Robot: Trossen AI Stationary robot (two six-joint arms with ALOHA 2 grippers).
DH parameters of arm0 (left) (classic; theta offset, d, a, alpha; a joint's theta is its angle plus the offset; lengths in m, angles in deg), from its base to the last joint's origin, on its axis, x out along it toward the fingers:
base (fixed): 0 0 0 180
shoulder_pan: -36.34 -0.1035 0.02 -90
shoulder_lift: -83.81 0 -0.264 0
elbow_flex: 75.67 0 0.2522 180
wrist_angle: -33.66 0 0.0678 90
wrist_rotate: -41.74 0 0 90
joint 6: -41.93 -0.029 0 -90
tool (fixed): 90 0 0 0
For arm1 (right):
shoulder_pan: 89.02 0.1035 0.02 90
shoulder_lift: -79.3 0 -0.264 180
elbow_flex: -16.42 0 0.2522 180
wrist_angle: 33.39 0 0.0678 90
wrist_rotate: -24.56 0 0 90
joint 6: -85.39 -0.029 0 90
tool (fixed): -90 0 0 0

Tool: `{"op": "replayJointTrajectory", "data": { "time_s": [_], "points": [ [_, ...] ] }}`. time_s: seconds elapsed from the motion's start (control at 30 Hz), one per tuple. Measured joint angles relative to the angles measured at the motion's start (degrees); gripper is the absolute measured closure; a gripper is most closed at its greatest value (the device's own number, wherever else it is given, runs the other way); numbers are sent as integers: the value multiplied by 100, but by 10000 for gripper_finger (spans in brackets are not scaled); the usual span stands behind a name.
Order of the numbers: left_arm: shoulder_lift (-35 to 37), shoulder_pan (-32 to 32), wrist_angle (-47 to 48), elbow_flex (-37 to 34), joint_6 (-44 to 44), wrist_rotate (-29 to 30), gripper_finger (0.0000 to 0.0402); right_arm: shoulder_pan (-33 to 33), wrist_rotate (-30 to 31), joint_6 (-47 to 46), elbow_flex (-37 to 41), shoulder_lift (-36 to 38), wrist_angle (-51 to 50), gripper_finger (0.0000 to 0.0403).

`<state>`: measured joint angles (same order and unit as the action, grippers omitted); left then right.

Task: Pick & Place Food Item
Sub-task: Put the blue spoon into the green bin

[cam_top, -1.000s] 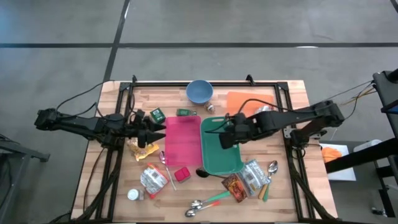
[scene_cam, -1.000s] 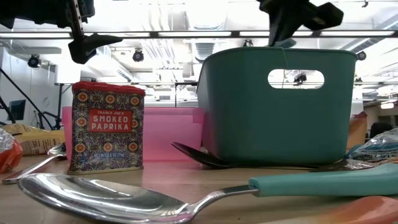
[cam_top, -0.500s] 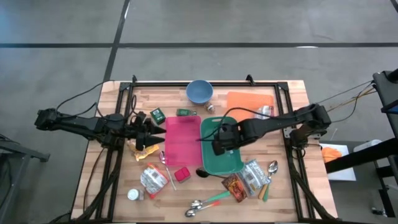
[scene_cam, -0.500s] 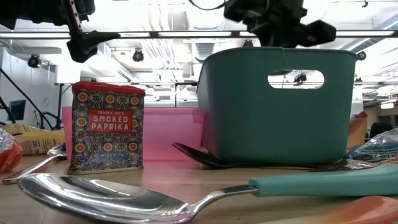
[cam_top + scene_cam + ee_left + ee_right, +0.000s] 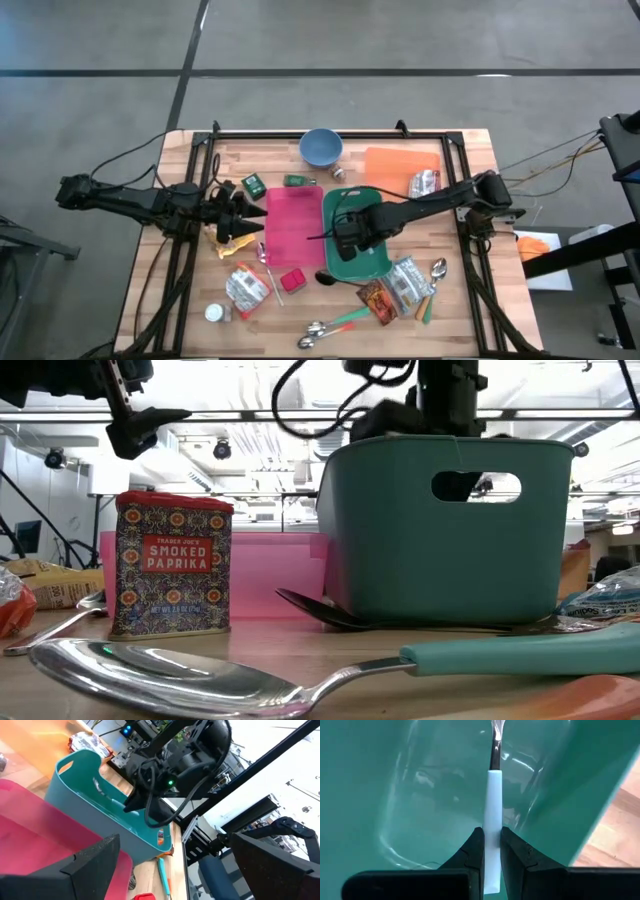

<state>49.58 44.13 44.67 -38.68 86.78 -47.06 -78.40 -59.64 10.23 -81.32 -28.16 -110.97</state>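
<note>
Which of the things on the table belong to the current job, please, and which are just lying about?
In use: right gripper, white-handled utensil it grips, teal bin.
Idle: left gripper, pink bin, paprika tin, blue bowl, spoons.

Wooden table carries teal bin; pink bin just beside it, blue bowl behind, paprika tin nearby.

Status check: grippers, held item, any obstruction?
Right gripper shut on utensil, inside teal bin. Left gripper open, waiting beside pink bin. Nothing blocking.
</note>
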Motion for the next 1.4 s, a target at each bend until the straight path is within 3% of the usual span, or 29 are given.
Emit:
{"op": "replayJointTrajectory", "data": {
  "time_s": [0.63,1.2,1.4],
  "points": [
    [-1,0,2,1,23,-87,16,-92,-162,529,52,-766,168,374],
    [-1,0,0,1,40,-86,16,-203,-182,706,96,-781,139,374],
    [-1,0,0,1,79,-85,16,-221,-302,742,96,-781,120,317]
  ]
}}
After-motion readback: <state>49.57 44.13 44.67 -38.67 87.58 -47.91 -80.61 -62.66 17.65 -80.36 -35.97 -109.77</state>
